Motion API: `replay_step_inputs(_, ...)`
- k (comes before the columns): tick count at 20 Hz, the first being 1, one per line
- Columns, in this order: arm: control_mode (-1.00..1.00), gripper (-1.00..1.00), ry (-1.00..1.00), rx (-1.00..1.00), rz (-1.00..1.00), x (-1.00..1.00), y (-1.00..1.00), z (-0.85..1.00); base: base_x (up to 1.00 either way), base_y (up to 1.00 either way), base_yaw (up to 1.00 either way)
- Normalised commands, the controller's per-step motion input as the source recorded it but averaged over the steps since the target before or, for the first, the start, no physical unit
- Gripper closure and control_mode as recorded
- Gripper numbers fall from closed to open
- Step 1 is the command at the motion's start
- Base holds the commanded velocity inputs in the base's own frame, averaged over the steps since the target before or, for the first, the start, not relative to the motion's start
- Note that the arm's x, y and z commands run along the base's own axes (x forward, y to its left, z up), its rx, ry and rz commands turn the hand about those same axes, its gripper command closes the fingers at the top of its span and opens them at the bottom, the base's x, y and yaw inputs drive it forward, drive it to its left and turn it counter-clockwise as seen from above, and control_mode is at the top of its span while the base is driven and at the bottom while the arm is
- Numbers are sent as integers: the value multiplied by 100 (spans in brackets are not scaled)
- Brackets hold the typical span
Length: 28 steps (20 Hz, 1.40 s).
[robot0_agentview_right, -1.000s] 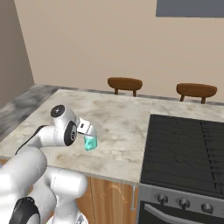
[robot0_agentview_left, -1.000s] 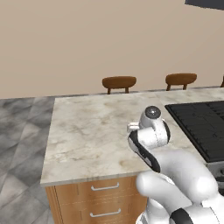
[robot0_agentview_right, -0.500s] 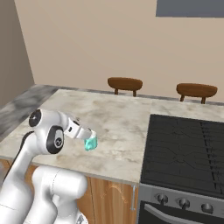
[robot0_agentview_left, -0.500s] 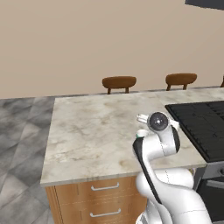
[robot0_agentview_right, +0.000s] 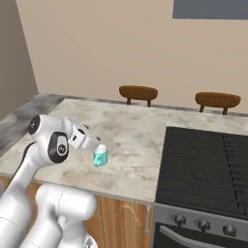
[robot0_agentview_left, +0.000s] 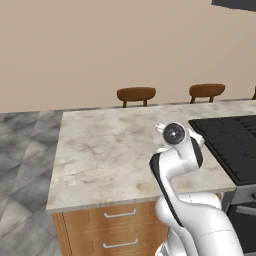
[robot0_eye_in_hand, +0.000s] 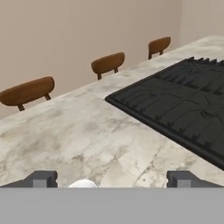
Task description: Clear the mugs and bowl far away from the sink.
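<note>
One of the mugs, a light teal mug (robot0_agentview_right: 100, 157), stands upright on the marble counter (robot0_agentview_right: 131, 140) near its front edge, left of the cooktop. My gripper (robot0_agentview_right: 99, 145) hovers just above the mug's rim, open, with nothing between its fingers. In the hand view the two fingertips (robot0_eye_in_hand: 42, 178) stand wide apart at the bottom, and the mug's white rim (robot0_eye_in_hand: 83, 183) peeks up between them, nearer the left one. In the left base view my own arm hides the mug. The bowl and the sink are out of view.
A black ridged cooktop (robot0_agentview_right: 208, 164) fills the counter's right part, with oven knobs (robot0_agentview_right: 191, 223) below its front. Two brown chair backs (robot0_agentview_right: 138, 92) (robot0_agentview_right: 218, 100) rise behind the far edge. Wooden drawers (robot0_agentview_left: 117, 230) sit under the counter (robot0_agentview_left: 100, 155). A grey tiled floor (robot0_agentview_left: 25, 150) lies to the left.
The hand has tilted up and drawn back a little to the left from the teal mug, uncovering its white rim. The mug has not moved and the jaws have stayed open.
</note>
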Motion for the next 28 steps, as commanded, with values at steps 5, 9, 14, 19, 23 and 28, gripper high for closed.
replay_step_inputs(5,-100,-100,0,3,-9,-14,0,90,0,0,0)
replay_step_inputs(9,100,-100,0,-1,-5,0,3,25,-12,0,-15)
replay_step_inputs(14,100,-100,0,0,0,0,0,0,-52,0,-72)
replay_step_inputs(19,100,-100,0,0,0,0,0,0,-30,1,-97)
replay_step_inputs(23,100,-100,0,0,0,0,0,0,-24,3,-100)
replay_step_inputs(28,100,-100,0,0,0,0,0,0,-23,5,-100)
